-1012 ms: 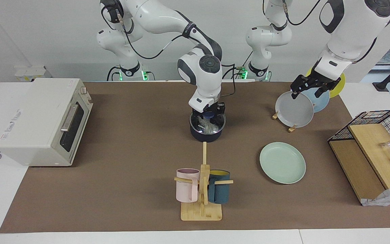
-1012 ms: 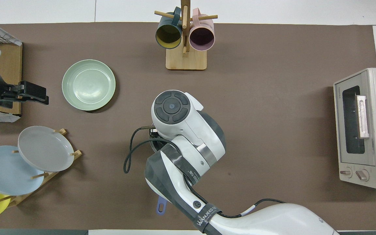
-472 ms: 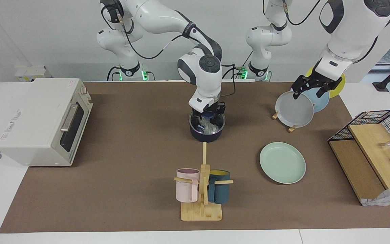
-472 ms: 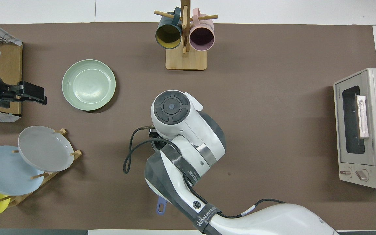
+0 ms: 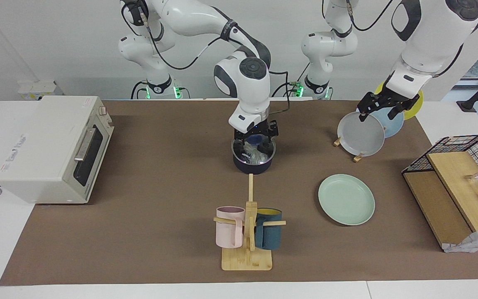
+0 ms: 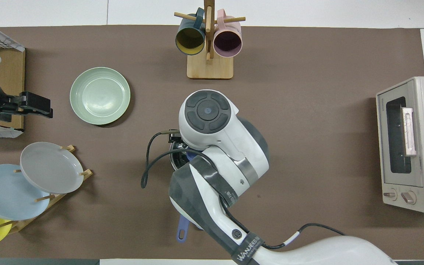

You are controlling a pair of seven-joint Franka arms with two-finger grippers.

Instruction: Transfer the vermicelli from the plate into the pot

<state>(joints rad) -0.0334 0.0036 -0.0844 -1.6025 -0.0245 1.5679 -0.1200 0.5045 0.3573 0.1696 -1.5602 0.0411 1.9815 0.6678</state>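
Observation:
The dark navy pot [image 5: 252,165] stands mid-table, nearer to the robots than the mug rack. A whitish vermicelli bundle [image 5: 256,156] lies inside it. My right gripper [image 5: 255,143] hangs open just above the pot's rim, empty. In the overhead view the right arm covers the pot; only part of its rim [image 6: 173,162] and its blue handle [image 6: 182,230] show. The mint-green plate [image 5: 346,199] lies bare toward the left arm's end and also shows in the overhead view [image 6: 100,95]. My left gripper [image 5: 377,113] is open, up in the air near the grey plate [image 5: 362,135] in the rack.
A toaster oven [image 5: 52,147] stands at the right arm's end. A wooden mug rack [image 5: 247,232] holds a pink and a teal mug. A plate rack holds grey, light blue [image 6: 4,193] and yellow plates. A wire basket [image 5: 463,182] with wooden boards stands at the left arm's end.
My right gripper has let go of the pot's lid and risen a little, and the vermicelli stays in the pot. The left gripper has not moved.

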